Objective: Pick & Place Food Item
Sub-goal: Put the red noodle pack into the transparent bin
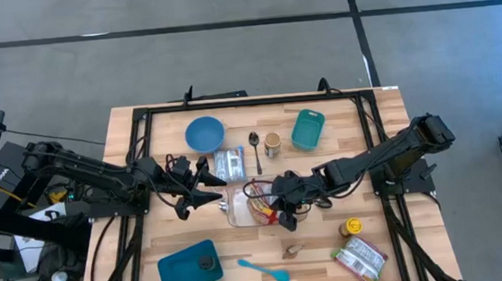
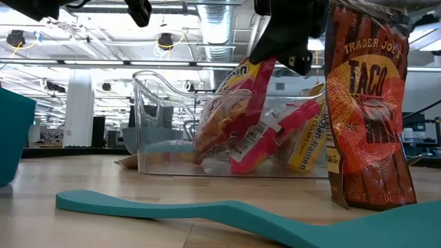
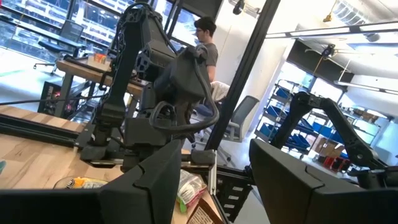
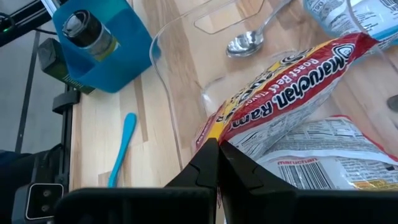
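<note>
A: Where do we stand with the food item?

B: We have the right gripper (image 4: 214, 163) pinched tight on the edge of a Maruchan ramen packet (image 4: 292, 93), and the packet hangs over the rim of the clear bin (image 2: 155, 103) at mid-table, its lower end already inside. Another ramen packet (image 4: 323, 163) lies in the bin beneath it.

A: So what is left?

B: We judge the placing nearly done: letting go and lifting clear remain.

A: And our left gripper (image 1: 203, 187)?

B: It waits beside the bin's left end, fingers parted, holding nothing.

A: What does one view give us that the others don't?

B: From above we see the blue bowl (image 1: 204, 132) and teal tray (image 1: 308, 129) at the far edge. The low view alone shows the taco seasoning packet (image 2: 368, 103) standing upright near the bin, and the teal spatula (image 2: 207, 210) lying in front.
</note>
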`<action>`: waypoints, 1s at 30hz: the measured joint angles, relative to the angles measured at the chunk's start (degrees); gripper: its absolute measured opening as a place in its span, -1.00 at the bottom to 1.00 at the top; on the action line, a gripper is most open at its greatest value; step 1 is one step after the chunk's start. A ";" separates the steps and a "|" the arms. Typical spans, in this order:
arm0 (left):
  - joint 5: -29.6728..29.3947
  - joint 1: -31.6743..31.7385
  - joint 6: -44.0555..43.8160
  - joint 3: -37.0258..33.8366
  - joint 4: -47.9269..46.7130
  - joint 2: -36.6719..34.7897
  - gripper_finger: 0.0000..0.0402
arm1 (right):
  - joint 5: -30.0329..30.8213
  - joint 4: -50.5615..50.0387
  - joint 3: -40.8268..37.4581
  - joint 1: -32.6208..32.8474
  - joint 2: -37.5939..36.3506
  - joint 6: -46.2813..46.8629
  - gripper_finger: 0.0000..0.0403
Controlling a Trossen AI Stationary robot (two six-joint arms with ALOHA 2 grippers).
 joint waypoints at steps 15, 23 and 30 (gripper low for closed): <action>0.02 0.01 0.00 0.00 0.00 0.00 -0.08 | -0.05 0.08 0.02 0.00 0.00 -0.98 -0.65; 0.00 -0.01 0.00 0.00 0.00 0.00 -0.08 | -0.05 0.07 0.02 0.00 0.00 -1.01 -0.65; 0.02 0.01 0.00 0.00 0.00 0.00 -0.08 | -0.05 0.07 0.02 -0.07 0.00 -0.98 -0.65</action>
